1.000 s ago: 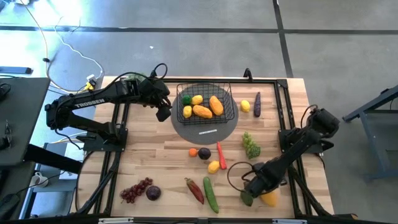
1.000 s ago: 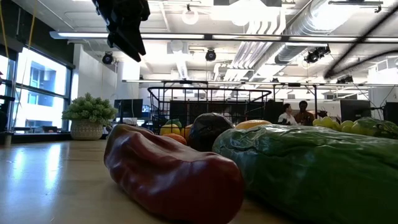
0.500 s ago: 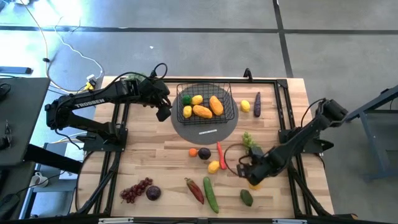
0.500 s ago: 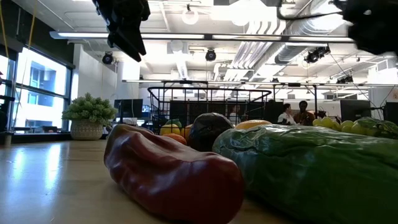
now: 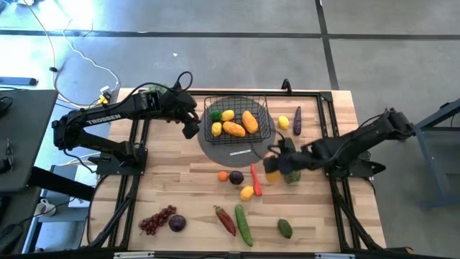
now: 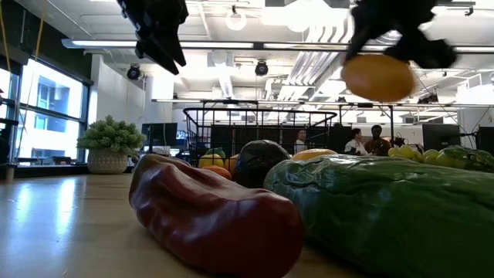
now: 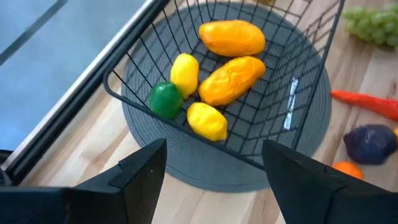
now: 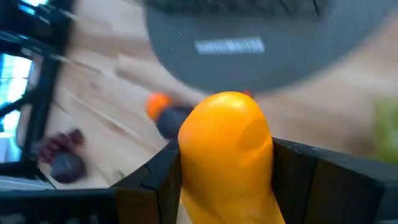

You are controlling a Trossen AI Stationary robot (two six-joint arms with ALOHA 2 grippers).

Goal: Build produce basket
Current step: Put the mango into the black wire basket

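Note:
The black wire basket (image 5: 238,119) stands on a grey round disc (image 5: 237,147) at the table's far middle. It holds two orange mangoes, two yellow lemons and a green fruit (image 7: 165,99). My left gripper (image 5: 190,128) hangs open above the table just left of the basket, with nothing between its fingers (image 7: 146,171). My right gripper (image 5: 273,164) is in the air to the near right of the disc, shut on an orange mango (image 8: 227,149). In the low view the mango (image 6: 378,77) shows high above the table. My right gripper pinches the mango between its two fingers, one finger (image 8: 163,180) on each long side (image 8: 189,163). The fingers slant down, coming from the table's right side. The mango's rounded end (image 8: 227,109) sticks out past the fingertips. The fruit is lifted clear of the table.
Loose produce lies on the near half: green grapes (image 5: 292,171), a thin red chilli (image 5: 255,178), a dark purple fruit (image 5: 236,177), purple grapes (image 5: 157,219), a dark red pepper (image 5: 225,219), a cucumber (image 5: 244,224), an avocado (image 5: 285,228). A lemon (image 5: 284,122) and an aubergine (image 5: 297,120) lie right of the basket.
My right gripper has risen from the table's near right corner and swung toward the far edge and the basket, turning its wrist as it went. The mango has been lifted clear of the table with it; the avocado has stayed where it lay.

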